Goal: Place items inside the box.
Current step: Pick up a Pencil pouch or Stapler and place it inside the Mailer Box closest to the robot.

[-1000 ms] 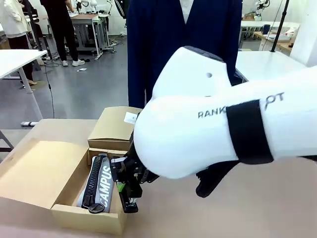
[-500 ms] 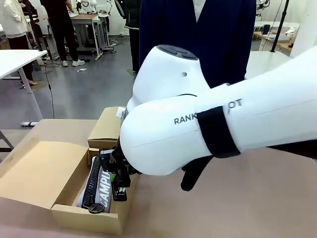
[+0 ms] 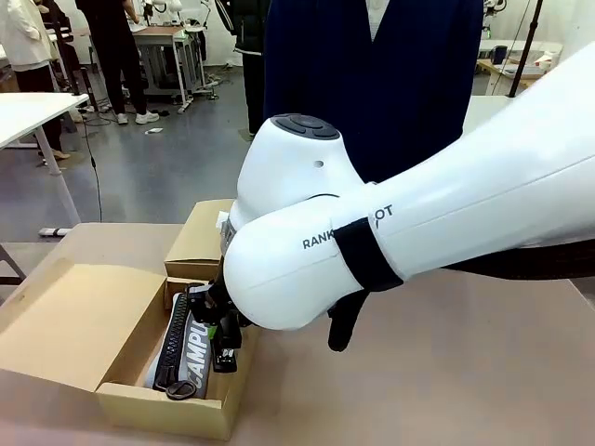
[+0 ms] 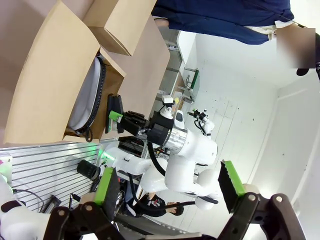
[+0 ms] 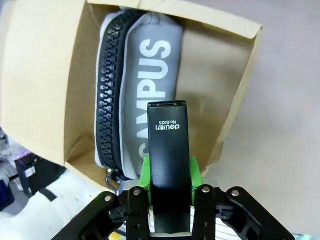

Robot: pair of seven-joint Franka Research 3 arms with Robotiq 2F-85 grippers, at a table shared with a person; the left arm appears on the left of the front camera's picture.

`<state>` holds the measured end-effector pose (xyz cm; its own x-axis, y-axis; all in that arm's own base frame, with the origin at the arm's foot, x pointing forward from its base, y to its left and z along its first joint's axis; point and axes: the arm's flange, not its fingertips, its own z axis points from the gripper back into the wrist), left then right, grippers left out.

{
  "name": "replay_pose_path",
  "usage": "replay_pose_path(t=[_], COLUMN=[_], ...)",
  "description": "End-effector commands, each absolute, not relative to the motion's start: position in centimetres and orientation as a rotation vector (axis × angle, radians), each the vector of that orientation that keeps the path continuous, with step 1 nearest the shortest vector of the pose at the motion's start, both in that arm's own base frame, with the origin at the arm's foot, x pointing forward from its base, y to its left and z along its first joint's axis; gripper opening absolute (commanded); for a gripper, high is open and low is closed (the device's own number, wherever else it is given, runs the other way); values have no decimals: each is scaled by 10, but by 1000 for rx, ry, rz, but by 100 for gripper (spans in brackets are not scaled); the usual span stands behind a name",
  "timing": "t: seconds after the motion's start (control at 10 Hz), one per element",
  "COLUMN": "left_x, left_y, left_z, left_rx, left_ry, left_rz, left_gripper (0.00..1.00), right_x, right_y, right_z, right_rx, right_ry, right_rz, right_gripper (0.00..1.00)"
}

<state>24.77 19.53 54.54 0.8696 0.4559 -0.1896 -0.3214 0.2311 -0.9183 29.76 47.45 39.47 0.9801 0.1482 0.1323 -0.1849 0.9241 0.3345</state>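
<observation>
My right gripper [image 3: 219,336] is shut on a black stapler [image 5: 169,150], held between its green pads with the stapler's nose pointing out past the fingers. The stapler [image 3: 226,359] hangs over the inside right part of the open cardboard box [image 3: 56,325] at the table's front left. Inside the box lies a grey zip pouch [image 5: 150,85] lettered CAMPUS in white, with a thick black zipper; the same pouch [image 3: 184,348] fills the box's left part. My left gripper [image 4: 169,190] is open and holds nothing, far from the box.
A smaller closed cardboard box [image 3: 200,237] stands just behind the open one. A person in a navy coat [image 3: 372,84] stands at the far side. The right arm's white body [image 3: 390,242] hides the table's middle. Bare tabletop [image 3: 446,390] lies to the right.
The right arm has swung left with the stapler, from beside the box's front right corner to over its inside right part. The grip is unchanged.
</observation>
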Motion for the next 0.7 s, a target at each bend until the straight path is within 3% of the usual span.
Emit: replay_pose_path(t=[0.0, 0.1, 0.2, 0.3, 0.4, 0.6], left_x=[244, 244, 244, 244, 244, 244], left_y=[196, 196, 196, 196, 196, 196], left_z=[546, 546, 546, 546, 546, 546], left_rx=[-1222, -1222, -1222, -1222, -1222, -1222], left_ry=[-125, -125, -125, -125, -125, -125], left_rz=[521, 521, 521, 521, 521, 521], left_gripper=[100, 100, 100, 100, 100, 100], right_x=[301, 302, 302, 301, 301, 301], right_y=[492, 492, 492, 492, 491, 485], right_z=[397, 396, 396, 397, 398, 400], right_rx=[347, 350, 359, 367, 372, 397], right_ry=[-120, -115, -120, -122, -122, -128], right_rz=[131, 134, 135, 133, 131, 127], right_gripper=[32, 32, 52, 83, 100, 100])
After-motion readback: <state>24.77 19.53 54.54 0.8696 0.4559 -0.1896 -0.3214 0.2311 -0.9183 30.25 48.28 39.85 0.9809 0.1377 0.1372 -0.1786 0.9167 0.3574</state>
